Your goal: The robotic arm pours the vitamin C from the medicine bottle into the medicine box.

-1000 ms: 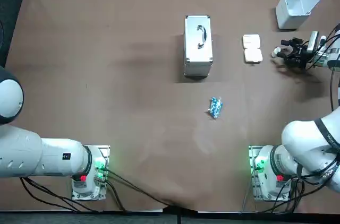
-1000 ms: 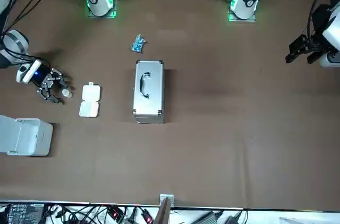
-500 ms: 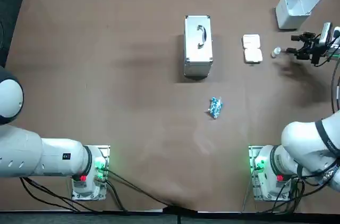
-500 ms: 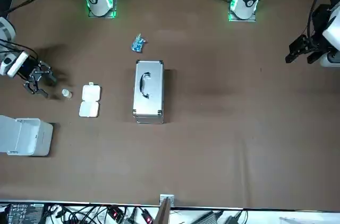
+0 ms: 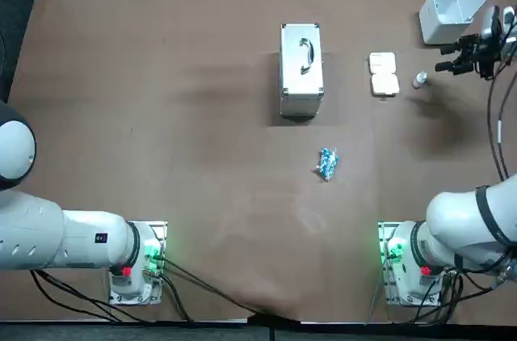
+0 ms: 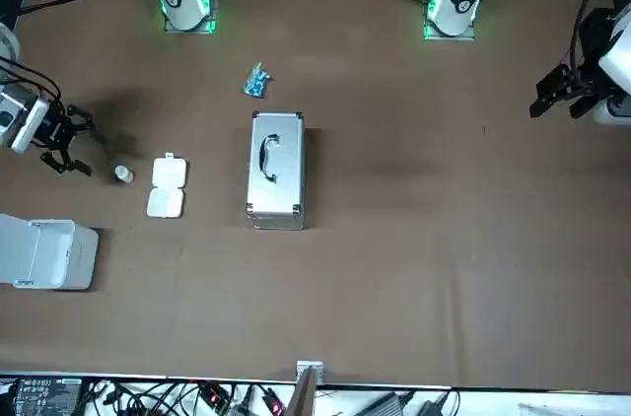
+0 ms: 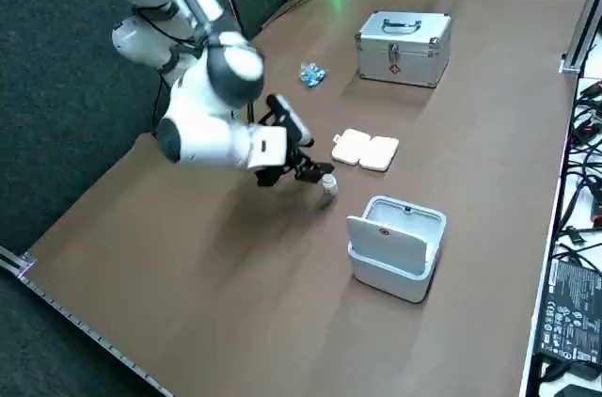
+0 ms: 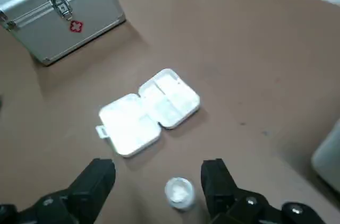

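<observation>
The medicine bottle [image 5: 419,80], small and white, stands upright on the brown table just right of the medicine box [image 5: 384,74]. That box is a white pill case lying open and flat. Both also show in the wrist view, bottle [image 8: 179,192] and box [image 8: 149,111]. My right gripper [image 5: 447,59] hovers to the right of the bottle, near the table's right edge, open and holding nothing. In the wrist view the bottle stands apart from the gripper [image 8: 158,168], in line with the gap between its black fingers [image 8: 98,179]. From the front, the gripper [image 6: 83,145] sits clear of the bottle [image 6: 122,173].
A silver first-aid case [image 5: 301,70] with a handle stands left of the pill box. A white bin with a raised lid [image 5: 452,10] sits at the far right corner, close behind the gripper. A blue packet [image 5: 326,163] lies mid-table, nearer the bases.
A second ago my right gripper was down at the bottle. It has since let go and pulled back to the right and up, leaving the bottle standing beside the pill box.
</observation>
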`<state>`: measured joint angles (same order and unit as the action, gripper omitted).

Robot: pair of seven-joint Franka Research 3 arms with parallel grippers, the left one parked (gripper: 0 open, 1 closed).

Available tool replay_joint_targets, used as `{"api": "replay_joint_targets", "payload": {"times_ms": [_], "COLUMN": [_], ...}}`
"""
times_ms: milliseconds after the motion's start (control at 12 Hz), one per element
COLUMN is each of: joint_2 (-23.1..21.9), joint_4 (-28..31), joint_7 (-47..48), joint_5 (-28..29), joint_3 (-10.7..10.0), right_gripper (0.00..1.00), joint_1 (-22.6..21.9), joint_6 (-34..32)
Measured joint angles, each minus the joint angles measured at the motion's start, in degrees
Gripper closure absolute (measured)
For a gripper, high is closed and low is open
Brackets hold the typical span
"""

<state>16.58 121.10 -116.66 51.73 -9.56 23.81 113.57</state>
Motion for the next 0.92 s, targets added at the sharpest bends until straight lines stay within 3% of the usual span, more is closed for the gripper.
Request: {"api": "replay_joint_targets", "payload": {"times_ms": [333,667,833,917], "joint_2": [-5.7,-10.5,-11.8,-12.7], "joint_4": [-0.9,-1.5,-3.0,-5.3], "joint_7": [23.5,42.3,50.3,58.6], "joint_5": [-13.4,-23.3,-28.6,-33.9], "joint_3": [-0.6,-0.3,1.7,4.3], "right_gripper": [0.00,0.00,0.00,0.00], "joint_1": [-6.6,-12.3,-13.9,-14.8], "joint_6": [0.6,0.6,0.6,0.2]}}
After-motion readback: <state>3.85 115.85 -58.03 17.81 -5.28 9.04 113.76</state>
